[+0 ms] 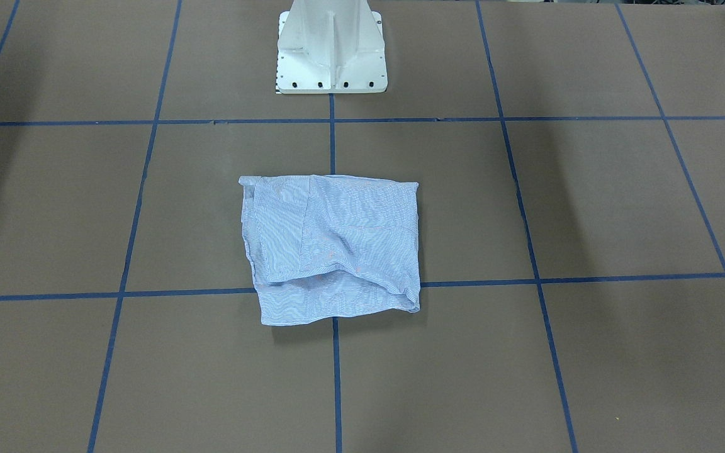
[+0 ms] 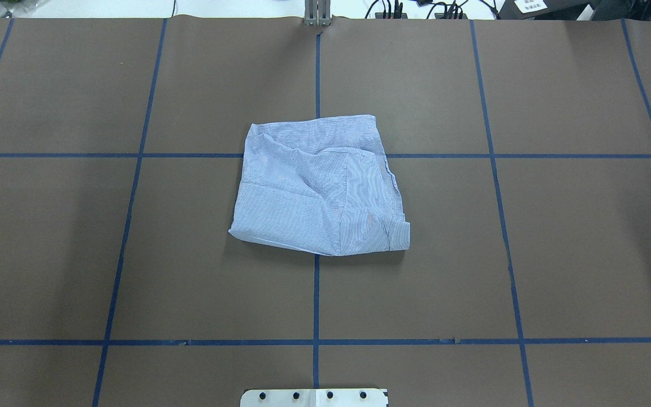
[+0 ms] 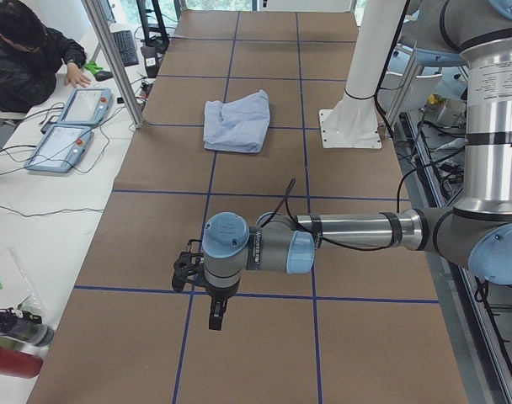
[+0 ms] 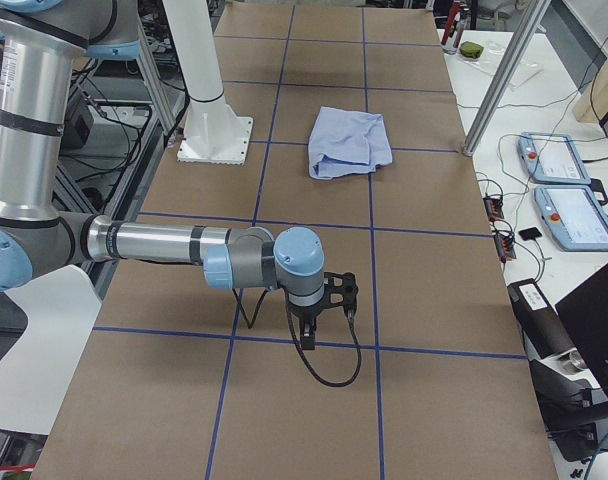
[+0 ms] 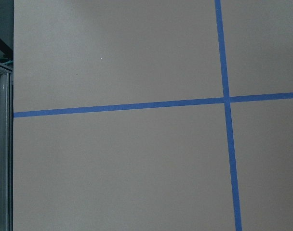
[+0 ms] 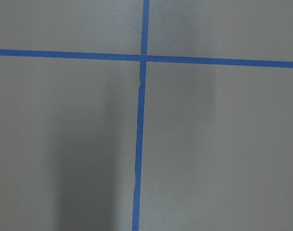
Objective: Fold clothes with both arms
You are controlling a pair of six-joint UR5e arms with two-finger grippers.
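Note:
The light-blue striped shirt (image 1: 331, 251) lies folded into a rough square at the middle of the brown table, and neither arm touches it. It also shows in the overhead view (image 2: 317, 186) and in both side views (image 3: 237, 120) (image 4: 351, 142). My left gripper (image 3: 207, 311) hangs low over the table far out toward its left end, well away from the shirt. My right gripper (image 4: 314, 335) hangs likewise toward the right end. I cannot tell whether either is open or shut. Both wrist views show bare table and blue tape lines, the left one also the table's edge and a metal rail.
The white pedestal base (image 1: 331, 63) stands behind the shirt. Blue tape lines (image 2: 317, 294) grid the table. An operator (image 3: 29, 50) sits beside teach pendants (image 3: 71, 126) on the side bench. An aluminium post (image 4: 504, 75) stands at the table's far edge. Bottles (image 3: 12, 337) lie near the corner.

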